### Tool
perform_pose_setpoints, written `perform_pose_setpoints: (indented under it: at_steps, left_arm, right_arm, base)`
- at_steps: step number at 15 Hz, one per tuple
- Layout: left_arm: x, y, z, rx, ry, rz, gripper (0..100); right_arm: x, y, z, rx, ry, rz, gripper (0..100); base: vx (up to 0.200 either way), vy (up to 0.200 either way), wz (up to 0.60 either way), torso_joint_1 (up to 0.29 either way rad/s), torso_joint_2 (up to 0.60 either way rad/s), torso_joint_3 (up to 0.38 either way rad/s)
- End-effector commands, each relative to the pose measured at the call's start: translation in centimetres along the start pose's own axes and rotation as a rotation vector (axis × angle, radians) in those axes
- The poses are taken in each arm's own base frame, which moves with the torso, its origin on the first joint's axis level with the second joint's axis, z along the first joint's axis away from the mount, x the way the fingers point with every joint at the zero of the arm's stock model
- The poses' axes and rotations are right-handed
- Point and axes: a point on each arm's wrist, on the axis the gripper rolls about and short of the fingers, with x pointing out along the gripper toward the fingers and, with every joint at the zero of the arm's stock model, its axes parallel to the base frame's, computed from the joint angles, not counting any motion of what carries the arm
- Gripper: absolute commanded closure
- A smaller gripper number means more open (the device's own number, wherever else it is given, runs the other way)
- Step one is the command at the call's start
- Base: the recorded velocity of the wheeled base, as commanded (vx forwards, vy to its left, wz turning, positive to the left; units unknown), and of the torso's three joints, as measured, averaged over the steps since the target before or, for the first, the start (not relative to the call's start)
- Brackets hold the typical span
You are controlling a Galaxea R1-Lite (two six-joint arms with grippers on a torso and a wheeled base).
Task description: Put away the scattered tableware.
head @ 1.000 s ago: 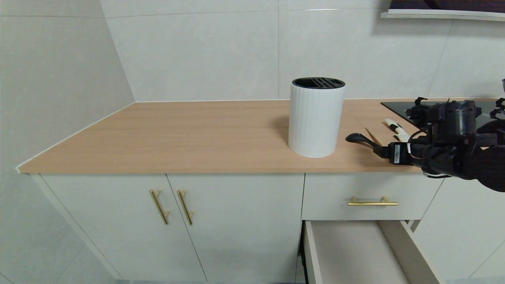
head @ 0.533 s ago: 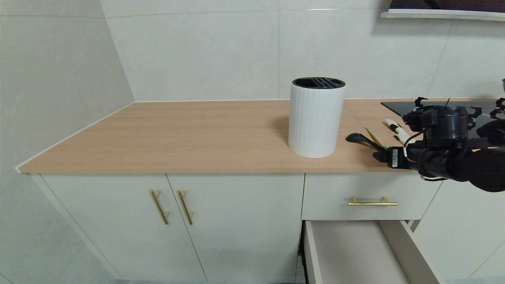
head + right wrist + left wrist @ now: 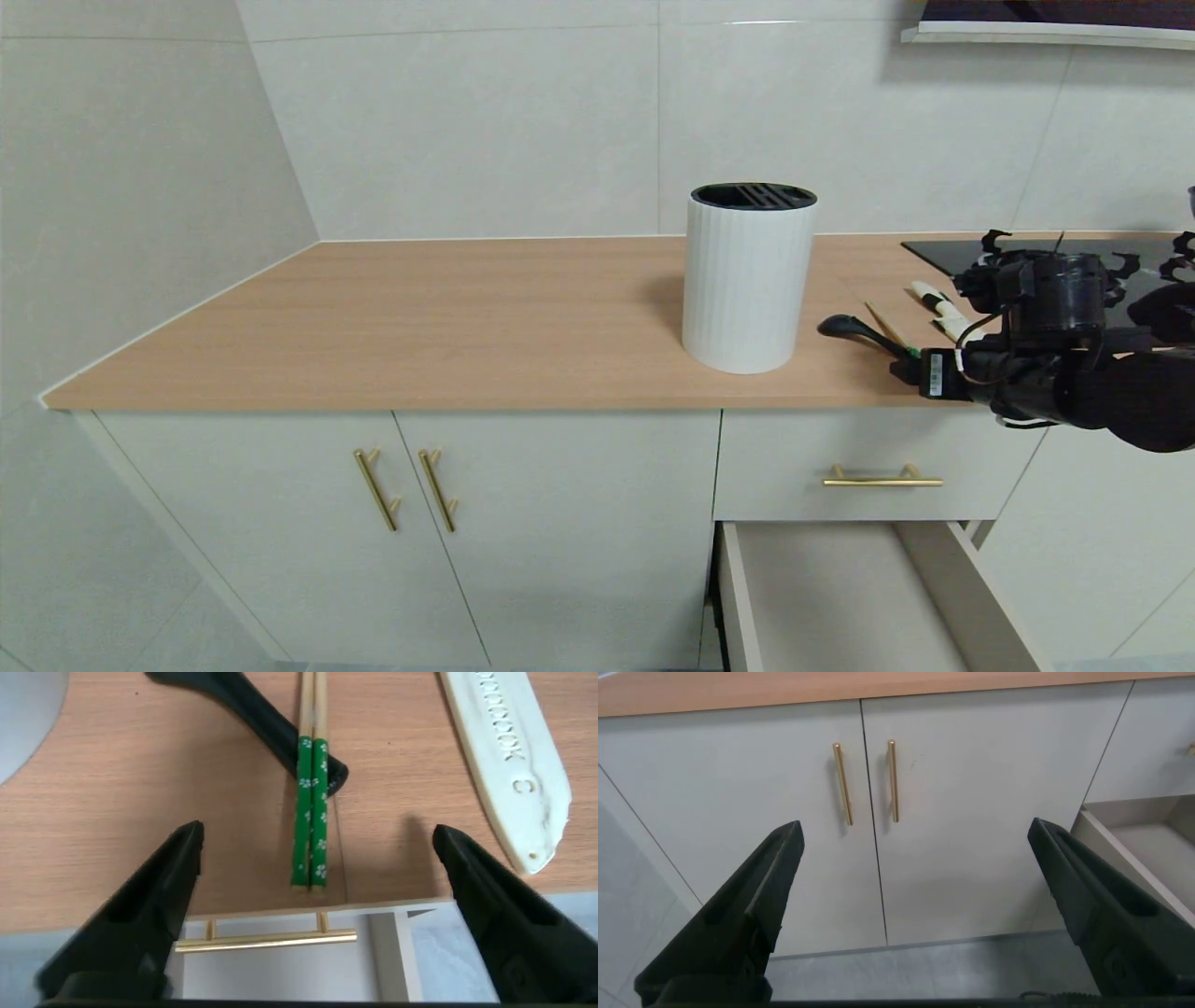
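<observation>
Chopsticks, a black utensil and a white utensil lie loose on the wooden table (image 3: 467, 317), to the right of the tall holder.

The chopsticks (image 3: 311, 803) are a pale wooden pair lying side by side, their ends green with small white flowers; they cross over the narrow end of the black utensil (image 3: 248, 709), near the table's front edge. The white utensil (image 3: 505, 765), with raised lettering, lies apart from them, farther from the holder. The white ribbed holder (image 3: 745, 285) with a black slotted top stands upright. The right gripper (image 3: 315, 835) hangs above the chopsticks, its jaws spread wide and holding nothing. The left gripper (image 3: 913, 831) faces the cabinet doors (image 3: 868, 840) with gold handles, its jaws also wide apart and empty. Below the table's right part, the lower drawer (image 3: 733, 597) stands pulled open.
</observation>
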Motion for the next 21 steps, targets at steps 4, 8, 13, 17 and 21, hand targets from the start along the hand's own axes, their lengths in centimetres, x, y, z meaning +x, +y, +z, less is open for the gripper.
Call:
perform_pose_setpoints:
  at_steps: [4,8,13,17,21]
  left_arm:
    - [0.0,0.0,0.0,0.000,0.000,0.000,0]
    - [0.0,0.0,0.0,0.000,0.000,0.000,0]
    - [0.0,0.0,0.0,0.000,0.000,-0.001,0]
    - [0.0,0.0,0.0,0.000,0.000,0.000,0]
    - [0.0,0.0,0.0,0.000,0.000,-0.001,0]
  right_arm:
    - [0.1,0.0,-0.1,0.001,0.002,0.000,100]
    - [-0.1,0.0,0.1,0.002,-0.004,0.001,100]
    - [-1.5,-0.3,0.9,0.012,-0.040,0.006,100]
    - [-5.4,-0.9,1.5,0.021,-0.088,0.021,100]
    - [-10.9,-2.2,1.0,0.033,-0.143,0.034,100]
  base:
    - [0.000,0.000,0.00,0.000,0.00,0.000]
    - [0.000,0.000,0.00,0.000,0.00,0.000]
    - [0.000,0.000,0.00,0.000,0.00,0.000]
    - [0.000,0.000,0.00,0.000,0.00,0.000]
    - [0.000,0.000,0.00,0.000,0.00,0.000]
